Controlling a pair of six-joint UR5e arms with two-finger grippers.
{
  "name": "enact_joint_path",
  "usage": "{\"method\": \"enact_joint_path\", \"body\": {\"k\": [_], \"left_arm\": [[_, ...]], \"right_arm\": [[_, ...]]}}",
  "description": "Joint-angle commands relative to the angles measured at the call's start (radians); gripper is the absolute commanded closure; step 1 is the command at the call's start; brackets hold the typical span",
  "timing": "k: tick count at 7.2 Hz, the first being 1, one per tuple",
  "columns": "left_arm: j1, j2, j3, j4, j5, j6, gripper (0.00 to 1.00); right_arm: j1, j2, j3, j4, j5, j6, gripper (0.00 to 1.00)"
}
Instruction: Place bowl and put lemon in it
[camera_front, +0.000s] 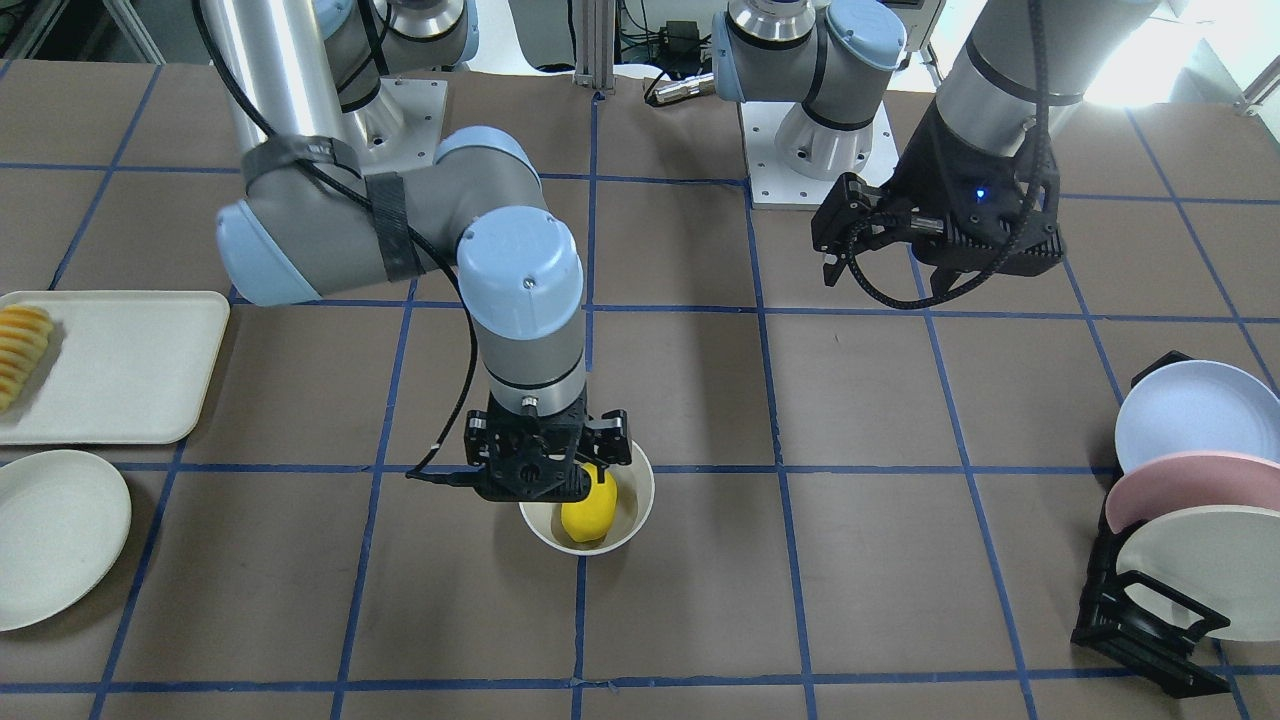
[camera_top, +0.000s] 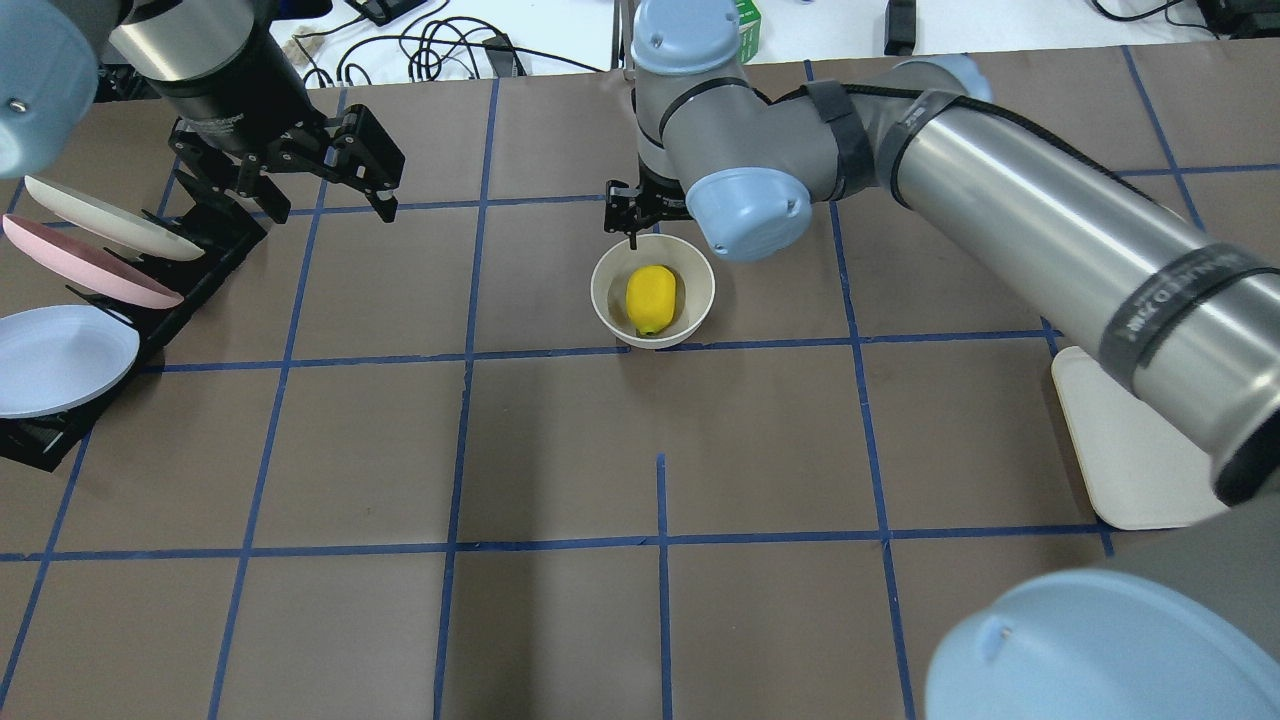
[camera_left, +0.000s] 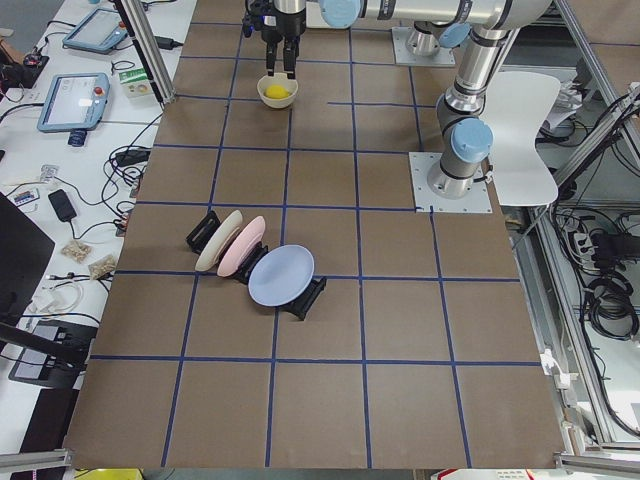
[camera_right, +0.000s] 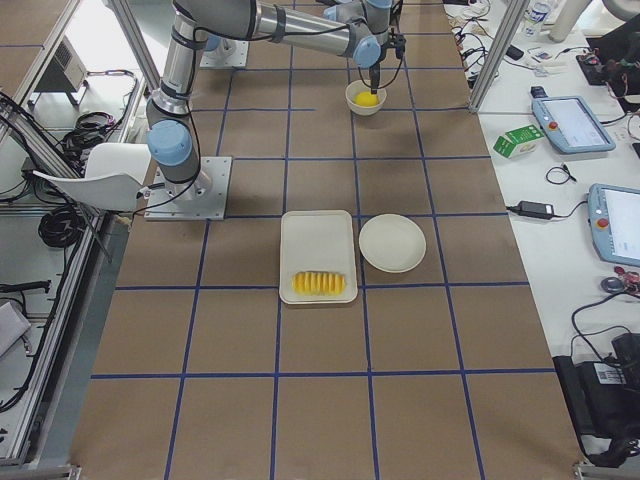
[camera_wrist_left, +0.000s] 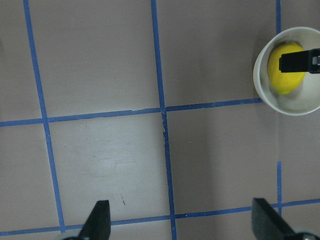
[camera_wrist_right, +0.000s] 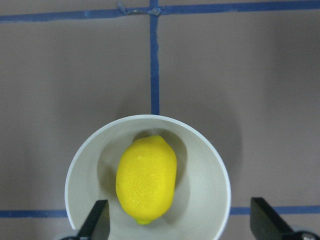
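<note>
The off-white bowl stands on the brown table with the yellow lemon lying inside it. Both show from above in the overhead view, bowl and lemon, and in the right wrist view, bowl and lemon. My right gripper hangs just above the bowl, open and empty, with its fingertips spread wider than the lemon. My left gripper is open and empty, raised well away from the bowl near the plate rack; its wrist view shows the bowl far off.
A black rack holds a blue, a pink and a white plate at my left. A white tray with a ridged golden-brown bread roll and a round plate lie at my right. Blue tape lines grid the table.
</note>
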Motion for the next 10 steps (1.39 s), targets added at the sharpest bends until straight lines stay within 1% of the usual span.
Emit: {"method": "enact_joint_path", "body": {"k": [1,2,3,5,7,8,9,10], "left_arm": [[0.001,0.004,-0.002,0.001,0.001,0.000,0.00],[0.001,0.004,-0.004,0.001,0.001,-0.002,0.00],[0.001,0.004,-0.002,0.001,0.001,0.000,0.00],[0.001,0.004,-0.002,0.001,0.001,0.000,0.00],[0.001,0.006,-0.002,0.001,0.001,0.000,0.00],[-0.002,0.006,-0.004,-0.001,-0.001,-0.002,0.00],[-0.002,0.004,-0.001,0.001,-0.001,-0.005,0.00],[-0.002,0.006,-0.001,-0.001,-0.001,-0.005,0.00]], "right_arm": [[-0.135,-0.171,0.001,0.204,-0.009,-0.127,0.00],[-0.201,-0.234,0.003,0.267,-0.010,-0.162,0.00],[-0.234,-0.282,0.003,0.339,-0.006,-0.171,0.00],[-0.252,-0.349,0.005,0.456,-0.007,-0.185,0.00],[-0.316,-0.377,0.005,0.482,-0.007,-0.218,0.00],[-0.335,-0.414,0.005,0.561,-0.007,-0.224,0.00],[-0.363,-0.428,0.008,0.586,-0.006,-0.251,0.00],[-0.381,-0.438,0.033,0.590,-0.004,-0.244,0.00]]}}
